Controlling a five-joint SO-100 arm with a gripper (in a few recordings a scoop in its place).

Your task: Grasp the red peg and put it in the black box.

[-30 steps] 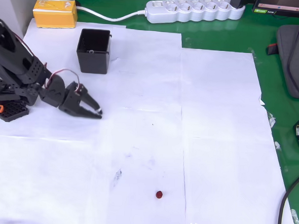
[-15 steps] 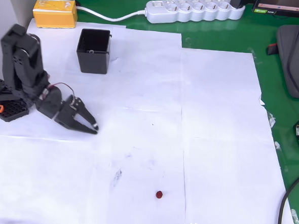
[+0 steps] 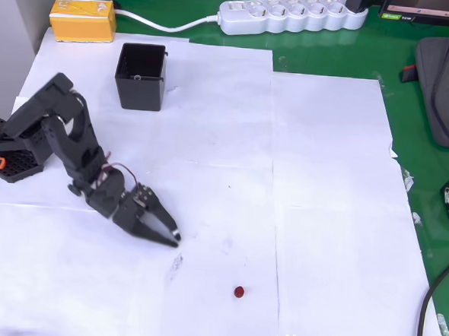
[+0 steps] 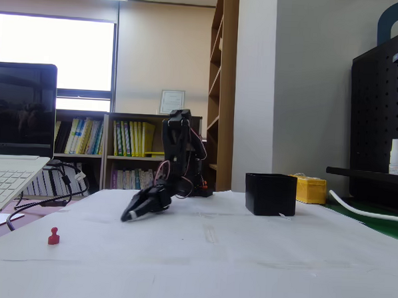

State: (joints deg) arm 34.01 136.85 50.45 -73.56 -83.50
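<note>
Gripper jaws nearly closed, holding nothing. Red peg lies at about 4 o'clock from tips in overhead view, apart, roughly along gripper long axis.

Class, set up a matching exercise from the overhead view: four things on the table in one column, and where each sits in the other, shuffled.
Things:
1. tiny dark-red roundish peg
2. small square black plastic box
3. yellow rectangular block
4. robot's black hand

Places:
A. top left corner
B. near the bottom edge, on white paper
C. just below and right of the block
D. up and left of the peg, apart from it

Pairs: 1-B, 2-C, 3-A, 4-D
</note>
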